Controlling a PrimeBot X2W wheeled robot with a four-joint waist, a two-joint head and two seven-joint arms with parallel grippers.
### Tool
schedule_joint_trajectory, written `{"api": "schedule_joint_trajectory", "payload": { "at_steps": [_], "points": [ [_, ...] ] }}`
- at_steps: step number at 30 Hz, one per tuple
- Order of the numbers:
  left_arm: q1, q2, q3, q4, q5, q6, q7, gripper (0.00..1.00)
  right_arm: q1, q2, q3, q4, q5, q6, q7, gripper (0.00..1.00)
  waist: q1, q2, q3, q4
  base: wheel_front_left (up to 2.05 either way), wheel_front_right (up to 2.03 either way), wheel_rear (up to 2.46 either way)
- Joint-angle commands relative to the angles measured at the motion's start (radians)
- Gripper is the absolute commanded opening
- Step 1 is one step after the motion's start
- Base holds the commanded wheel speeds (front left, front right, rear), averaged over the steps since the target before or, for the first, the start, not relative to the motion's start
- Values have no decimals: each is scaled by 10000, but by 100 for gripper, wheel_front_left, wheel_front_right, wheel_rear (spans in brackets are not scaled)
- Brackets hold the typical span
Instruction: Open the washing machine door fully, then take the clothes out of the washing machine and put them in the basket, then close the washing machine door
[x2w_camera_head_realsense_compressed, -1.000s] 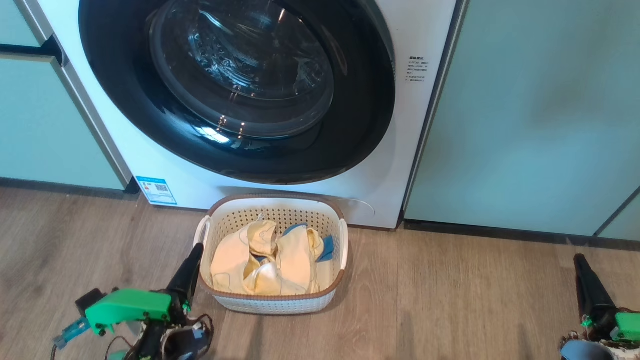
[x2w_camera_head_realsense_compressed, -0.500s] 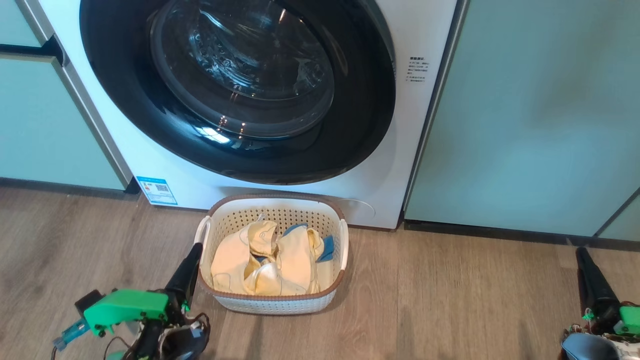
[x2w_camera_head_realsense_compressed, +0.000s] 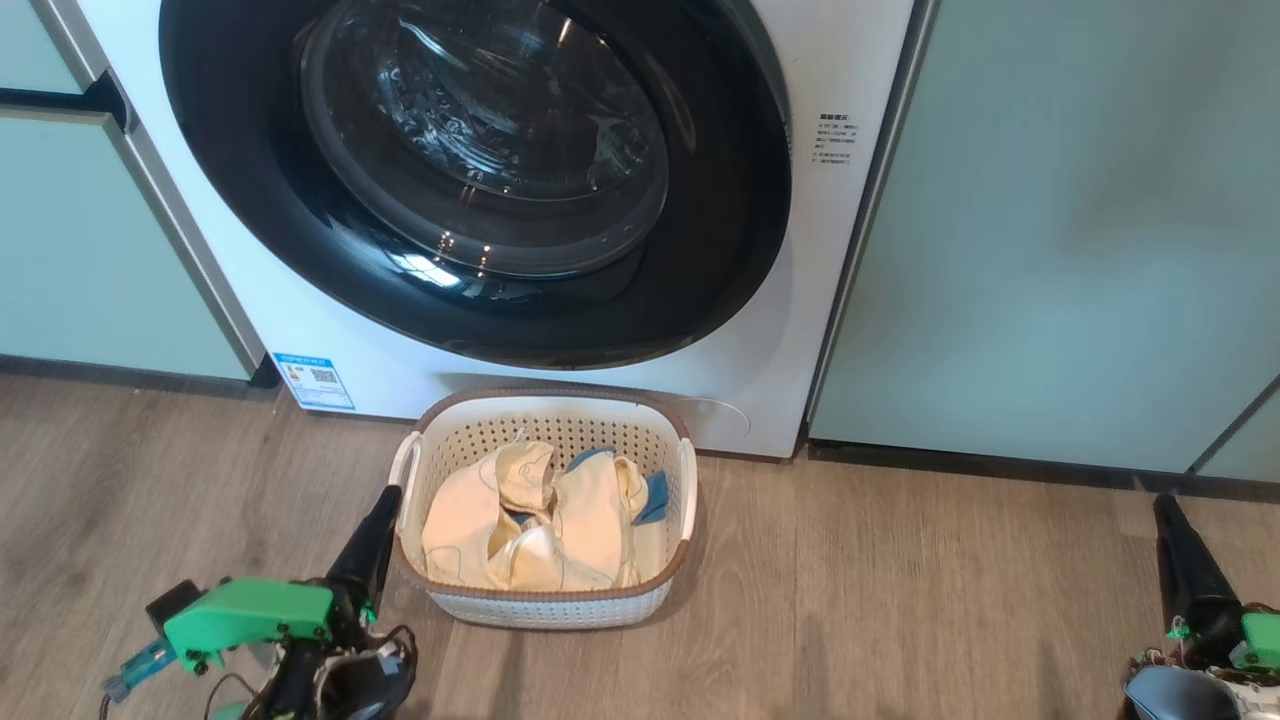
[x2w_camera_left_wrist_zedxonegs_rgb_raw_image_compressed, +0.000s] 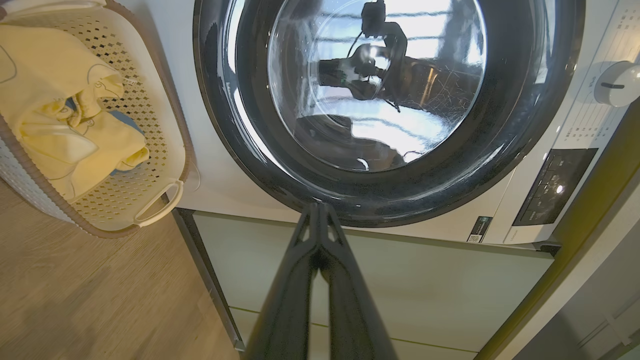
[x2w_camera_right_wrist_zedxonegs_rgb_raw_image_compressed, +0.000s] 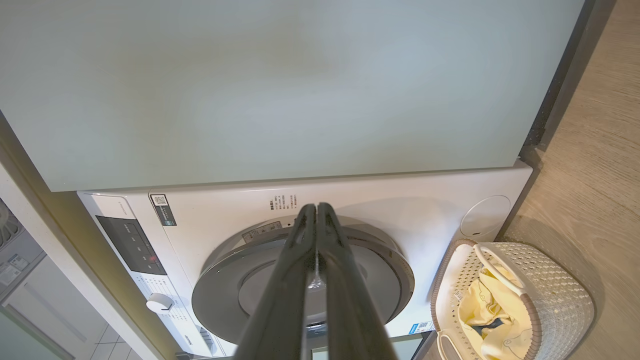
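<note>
The glossy black washing machine door (x2w_camera_head_realsense_compressed: 480, 180) lies flat against the white washing machine (x2w_camera_head_realsense_compressed: 850, 250), its glass bowl (x2w_camera_left_wrist_zedxonegs_rgb_raw_image_compressed: 375, 85) reflecting the room. On the floor in front stands the cream basket (x2w_camera_head_realsense_compressed: 545, 600) with a brown rim. Cream and pale-yellow clothes (x2w_camera_head_realsense_compressed: 530, 520) with blue patches lie piled inside it, also seen as the clothes (x2w_camera_left_wrist_zedxonegs_rgb_raw_image_compressed: 60, 135) and the clothes (x2w_camera_right_wrist_zedxonegs_rgb_raw_image_compressed: 482, 310). My left gripper (x2w_camera_head_realsense_compressed: 383, 497) is shut and empty, its tip just left of the basket's rim. At the lower right my right gripper (x2w_camera_head_realsense_compressed: 1163, 502) is shut and empty over bare floor.
Pale green cabinet panels (x2w_camera_head_realsense_compressed: 1050, 230) flank the washer on both sides. The floor (x2w_camera_head_realsense_compressed: 900, 600) is wood-look plank. A control panel and a white dial (x2w_camera_left_wrist_zedxonegs_rgb_raw_image_compressed: 617, 82) sit on the washer's front. A small blue sticker (x2w_camera_head_realsense_compressed: 312, 380) marks its lower left corner.
My left arm has stayed practically still. The right gripper has barely moved. Door, basket and clothes are unmoved.
</note>
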Motion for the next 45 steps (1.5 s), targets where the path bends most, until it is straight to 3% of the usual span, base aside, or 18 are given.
{"api": "schedule_joint_trajectory", "payload": {
  "at_steps": [1, 45],
  "points": [
    [-565, 62, 318, -274, -38, -71, 63, 0, -527, -132, 129, -331, -18, -29, 107, 0, 0, -1, 0, 0, 0, 0, 0],
    [-564, 62, 317, -276, -39, -71, 61, 0, -537, -50, 12, -324, -116, -29, 201, 0, 0, -1, 0, 0, 0, 0, 0]
  ]
}}
